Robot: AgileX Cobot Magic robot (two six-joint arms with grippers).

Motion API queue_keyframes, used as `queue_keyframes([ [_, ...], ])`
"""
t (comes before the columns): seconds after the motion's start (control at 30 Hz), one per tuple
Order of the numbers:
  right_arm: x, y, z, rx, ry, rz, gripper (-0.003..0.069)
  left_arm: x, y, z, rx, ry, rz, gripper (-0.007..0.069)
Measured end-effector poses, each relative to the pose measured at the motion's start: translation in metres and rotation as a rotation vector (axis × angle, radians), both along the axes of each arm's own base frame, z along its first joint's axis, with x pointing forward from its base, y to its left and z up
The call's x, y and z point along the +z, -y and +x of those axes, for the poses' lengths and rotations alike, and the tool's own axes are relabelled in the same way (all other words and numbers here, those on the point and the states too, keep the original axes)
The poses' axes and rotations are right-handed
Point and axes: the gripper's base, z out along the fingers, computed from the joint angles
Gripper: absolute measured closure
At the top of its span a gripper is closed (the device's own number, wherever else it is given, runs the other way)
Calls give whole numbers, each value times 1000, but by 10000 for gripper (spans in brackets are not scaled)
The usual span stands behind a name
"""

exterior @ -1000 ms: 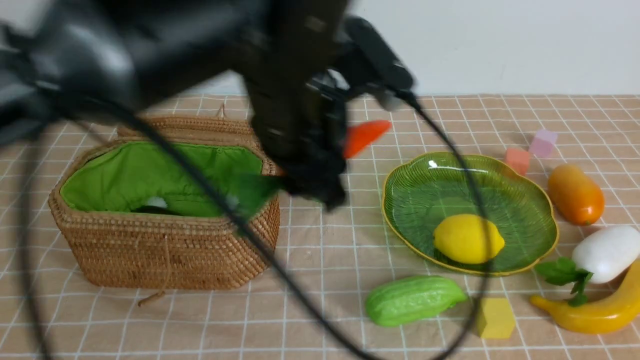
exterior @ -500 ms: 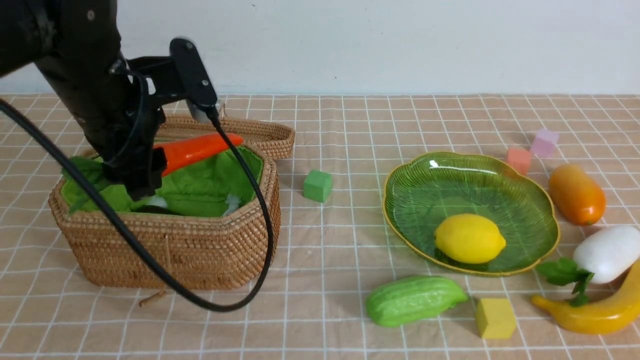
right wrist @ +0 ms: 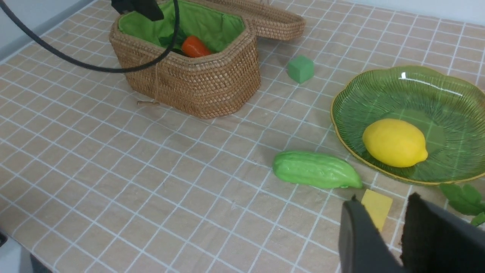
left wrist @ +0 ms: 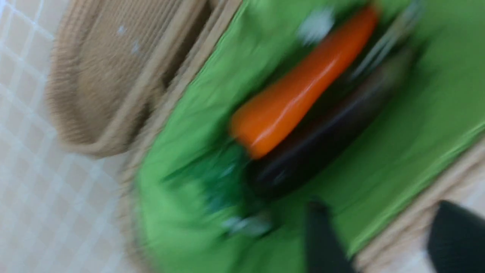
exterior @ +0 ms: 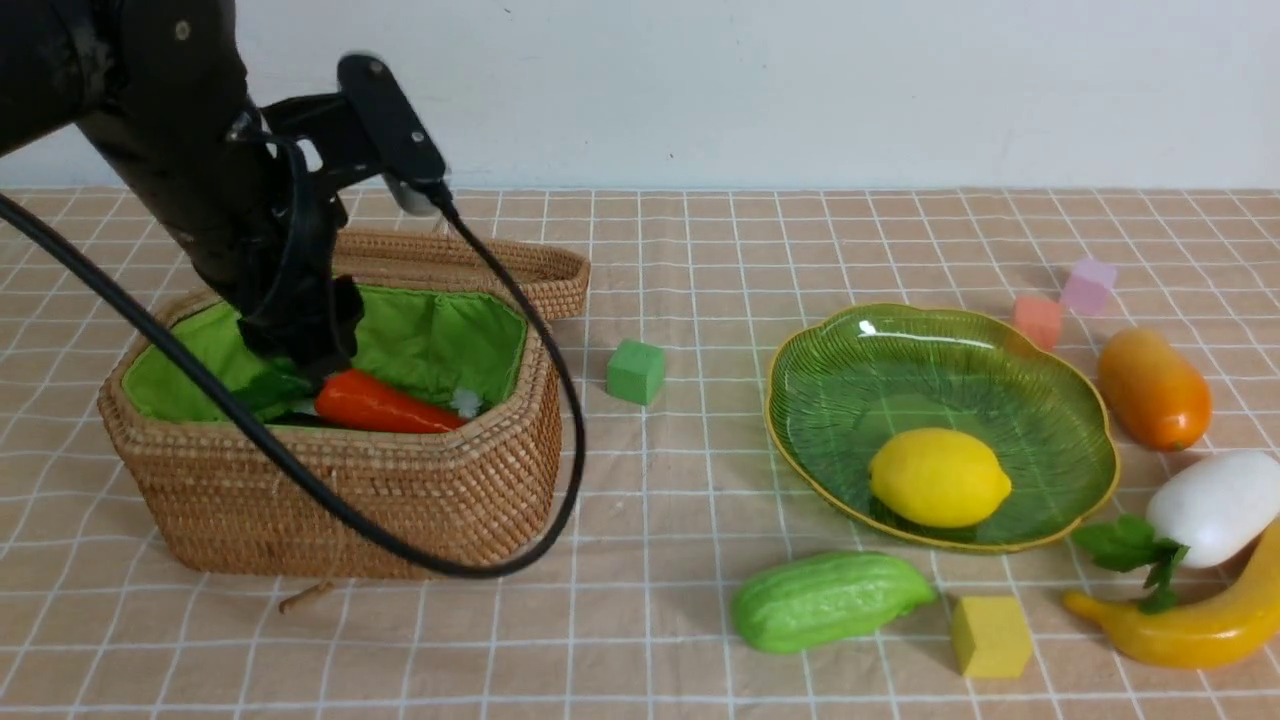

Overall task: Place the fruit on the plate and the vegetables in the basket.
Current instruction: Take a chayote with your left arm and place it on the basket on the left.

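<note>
The left gripper [exterior: 300,352] hangs just over the basket [exterior: 340,500]; in the blurred left wrist view its fingers [left wrist: 322,242] are spread wide and hold nothing. Directly below lies the carrot [exterior: 388,406], inside the green lining. Seen from the front, its long axis runs left to right, leaves to the left under the gripper and the tip pointing right toward the plate [exterior: 1000,350]. A dark eggplant [left wrist: 322,151] lies alongside it, parallel and touching. The lid [exterior: 470,265] is folded back behind the basket. A green cube [exterior: 635,372] sits on the surface [exterior: 660,480] between basket and plate. The lemon [exterior: 938,478] rests in the near part of the plate, long axis left to right, nub to the right. The gourd [exterior: 828,600] lies on the surface just in front of the plate, also left to right, tapered end to the right, with a yellow cube [exterior: 990,637] near that end. Right of the plate the mango [exterior: 1152,388] lies with its near end angled rightward. Nearer, the radish [exterior: 1215,505] points its leaves left, and the banana [exterior: 1190,625] curves up to the right beneath them. The right gripper [right wrist: 384,199] is held up off to the near side, its fingers drawn nearly together and holding nothing.
</note>
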Motion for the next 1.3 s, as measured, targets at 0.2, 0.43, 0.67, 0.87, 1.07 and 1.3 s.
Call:
queue_keyframes([
  [0.2, 0, 0, 0, -1, 2, 1, 455, -2, 91, -41, -87, -128, -269, 637],
  [0.43, -1, 0, -1, 5, -8, 0, 454, -73, 179, -53, -200, -264, -268, 432],
  [0.67, -4, -1, -3, 26, -47, -14, 452, -149, 212, -26, -183, -214, -288, -7],
  [0.87, -4, -2, -3, 30, -51, -12, 447, -169, 216, -23, -175, -228, -276, 73],
  [1.07, -4, -2, -3, 31, -51, -11, 444, -169, 213, -26, -186, -257, -226, 200],
  [1.3, -2, -2, -2, 23, -31, -1, 440, -114, 183, -46, -222, -324, -27, 200],
])
